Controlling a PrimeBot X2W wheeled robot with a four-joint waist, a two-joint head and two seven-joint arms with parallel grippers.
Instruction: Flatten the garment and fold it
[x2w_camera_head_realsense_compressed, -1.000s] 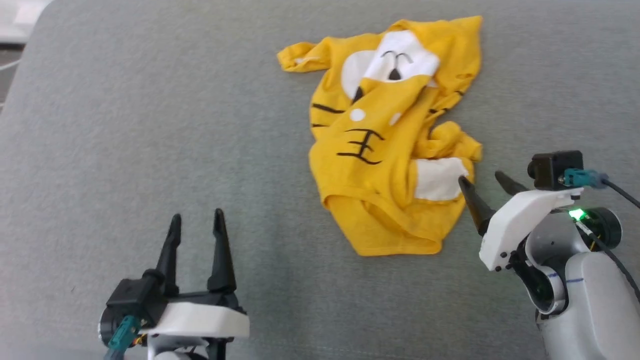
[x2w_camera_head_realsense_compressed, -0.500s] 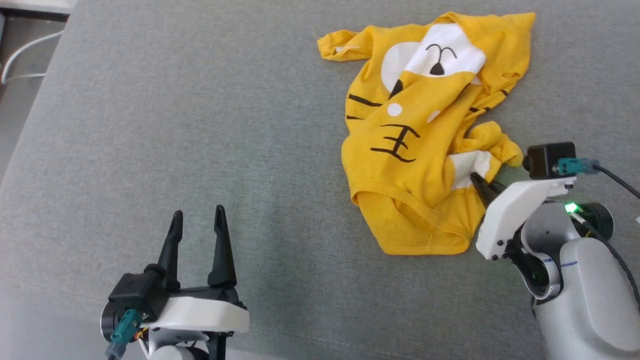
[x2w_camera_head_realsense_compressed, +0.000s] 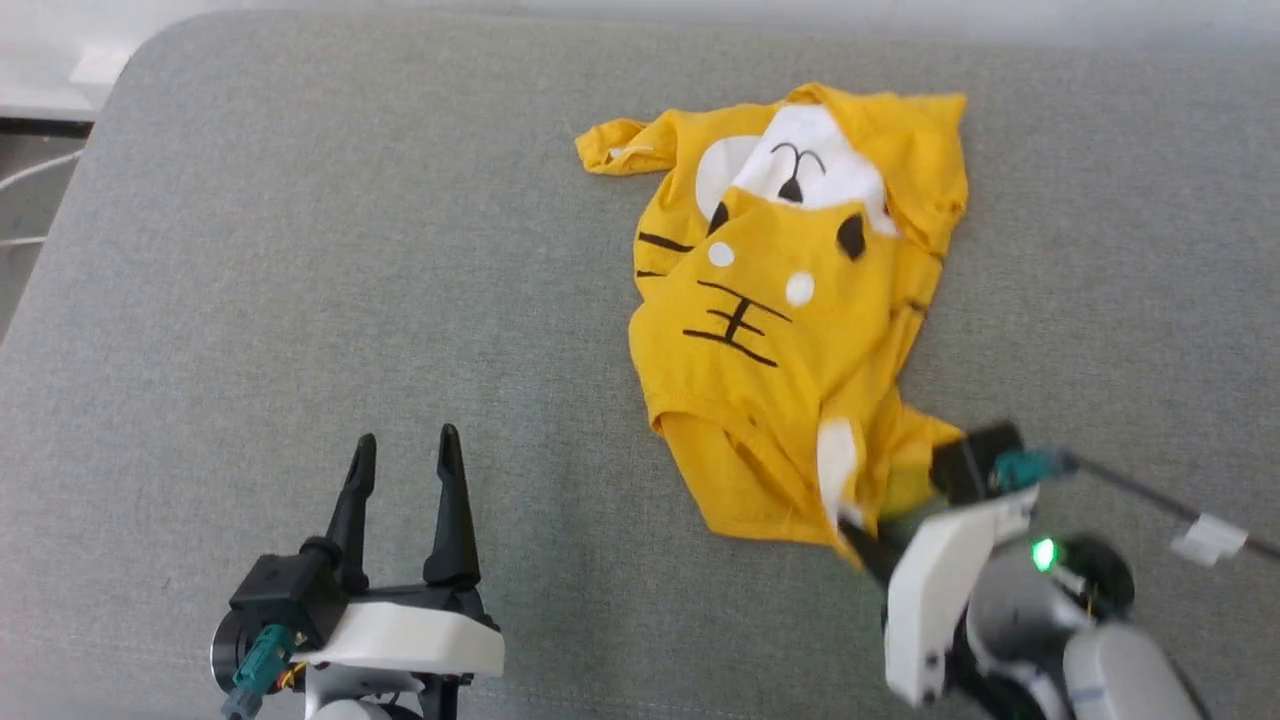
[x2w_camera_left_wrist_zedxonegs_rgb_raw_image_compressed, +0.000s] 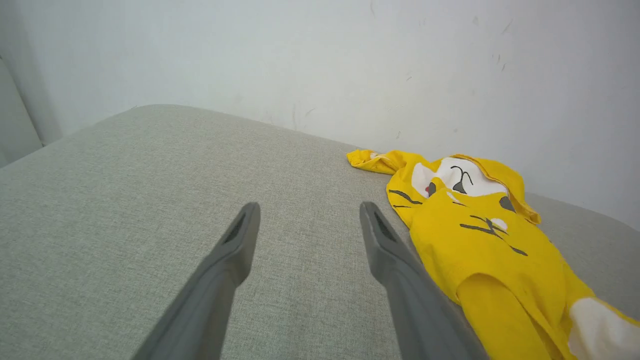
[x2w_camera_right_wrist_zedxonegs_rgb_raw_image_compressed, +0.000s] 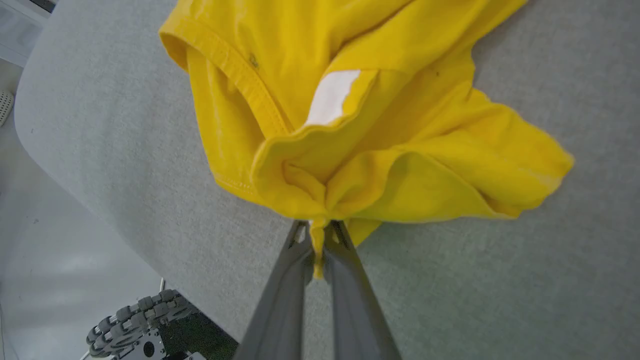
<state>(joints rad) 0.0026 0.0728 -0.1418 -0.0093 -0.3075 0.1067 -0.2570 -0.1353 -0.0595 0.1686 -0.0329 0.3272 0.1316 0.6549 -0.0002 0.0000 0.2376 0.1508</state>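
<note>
Yellow cotton T-shirt (x2w_camera_head_realsense_compressed: 790, 330), short-sleeved, printed with a cartoon animal face in white patches and black stripes, lying rumpled on the grey woven fabric surface (x2w_camera_head_realsense_compressed: 300, 250), right of centre in the head view, one sleeve poking toward the upper left. Lower edge bunched and pinched in the right gripper (x2w_camera_head_realsense_compressed: 852, 535) at the lower right; long dark fingers clamped together on a fold of yellow cloth at bottom centre of the right wrist view. Left gripper (x2w_camera_head_realsense_compressed: 407, 440) at the lower left, fingers spread wide, grasping nothing, well apart from the T-shirt. By judgement, flattening in hand and folding not yet begun. Next move: let go of the pinched edge with the right gripper, with the left gripper staying where it is.
</note>
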